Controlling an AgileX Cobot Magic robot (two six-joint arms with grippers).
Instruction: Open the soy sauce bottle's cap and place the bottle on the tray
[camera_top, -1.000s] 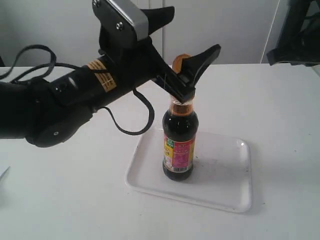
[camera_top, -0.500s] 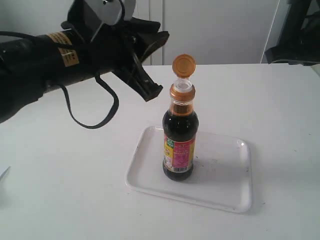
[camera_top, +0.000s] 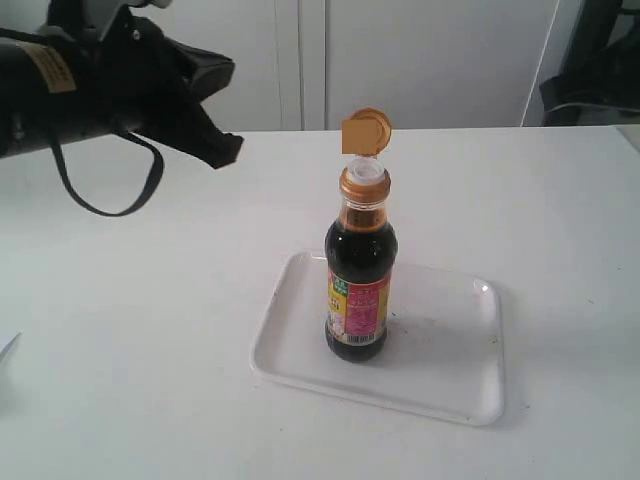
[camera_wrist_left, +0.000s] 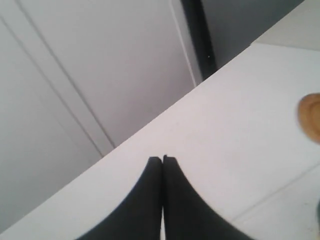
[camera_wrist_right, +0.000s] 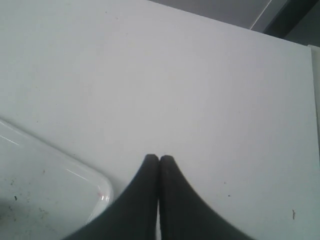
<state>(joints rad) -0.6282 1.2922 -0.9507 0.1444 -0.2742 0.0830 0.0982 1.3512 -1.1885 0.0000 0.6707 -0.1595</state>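
The soy sauce bottle (camera_top: 360, 290) stands upright on the white tray (camera_top: 455, 400), left of the tray's middle. Its golden-orange cap (camera_top: 366, 131) is flipped up on its hinge, leaving the white spout (camera_top: 366, 172) bare. My left gripper (camera_top: 228, 148) hangs shut and empty above the table, well to the upper left of the bottle. In the left wrist view its fingertips (camera_wrist_left: 162, 158) touch, and the cap (camera_wrist_left: 311, 117) shows at the frame's edge. My right gripper (camera_wrist_right: 159, 157) is shut and empty over bare table beside a tray corner (camera_wrist_right: 75, 190); it shows at the upper right of the exterior view.
A white table (camera_top: 150, 330) carries the tray. The left arm's black cable (camera_top: 100, 205) loops down over the table's back left. The dark right gripper shows at the upper right. White cabinet doors (camera_top: 420, 60) line the back.
The left gripper, at the cap a second ago, has pulled back to the left, away from the bottle. The cap stays flipped open; bottle and tray have not moved.
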